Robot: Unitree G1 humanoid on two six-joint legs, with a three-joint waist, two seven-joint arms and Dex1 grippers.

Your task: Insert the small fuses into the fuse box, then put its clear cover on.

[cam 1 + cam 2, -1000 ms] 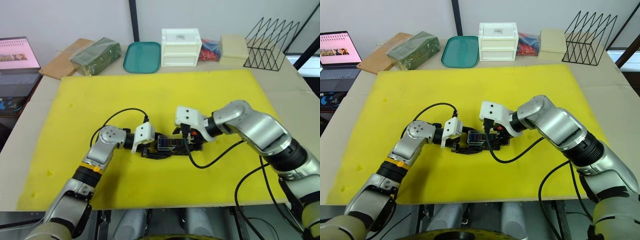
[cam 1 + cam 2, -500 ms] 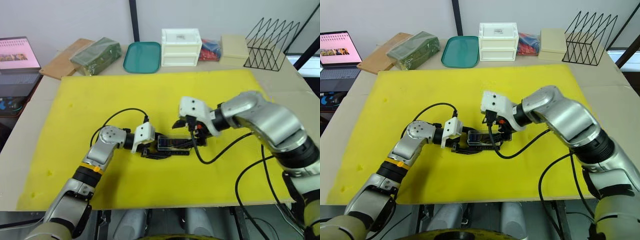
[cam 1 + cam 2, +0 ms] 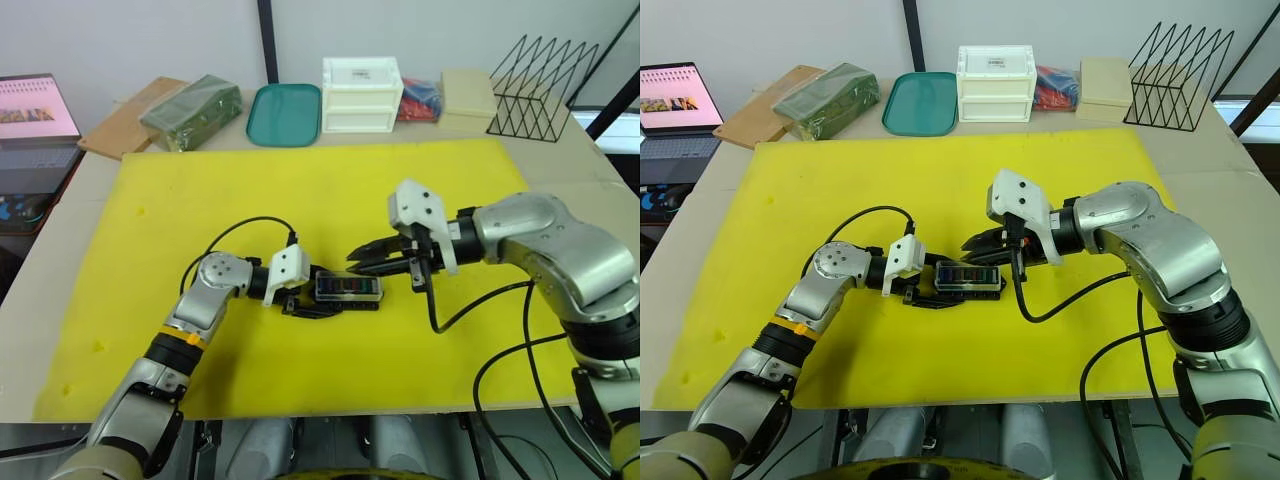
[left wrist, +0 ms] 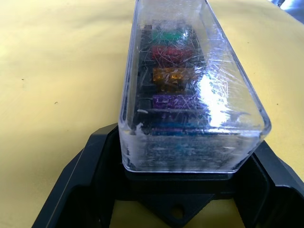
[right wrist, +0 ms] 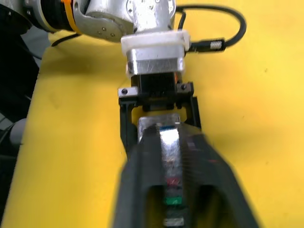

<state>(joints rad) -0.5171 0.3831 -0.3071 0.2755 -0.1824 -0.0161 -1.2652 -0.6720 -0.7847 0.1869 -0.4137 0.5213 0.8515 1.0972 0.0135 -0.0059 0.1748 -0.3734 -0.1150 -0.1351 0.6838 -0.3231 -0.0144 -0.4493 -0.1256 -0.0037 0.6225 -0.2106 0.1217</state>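
Nearest, on the yellow mat, left hand stretched flat toward the centre, black fingers clamped either side of the box at its left end. Box lying on the mat, long axis running left to right, mounting tab poking out toward the wrist camera. Cover seated on the box, scratched but see-through. Fuses lined up in a row under it: green, red, amber, purple, with a bluish one at the near end, the others hard to make out through the scuffs.

Just right of the box and slightly above it, right hand hovering, fingers pointing left at the box, tips drawn close together with a narrow gap, holding nothing. Not touching cover or box as far as can be told. Black cable looping from its wrist down onto the mat; another cable arcing over the left wrist.

Farther back, beyond the mat on the bench: a laptop at far left, a wooden board, a green wrapped packet, a teal tray, a white drawer unit, a red bag behind it, a cream box, and a black wire rack at far right.
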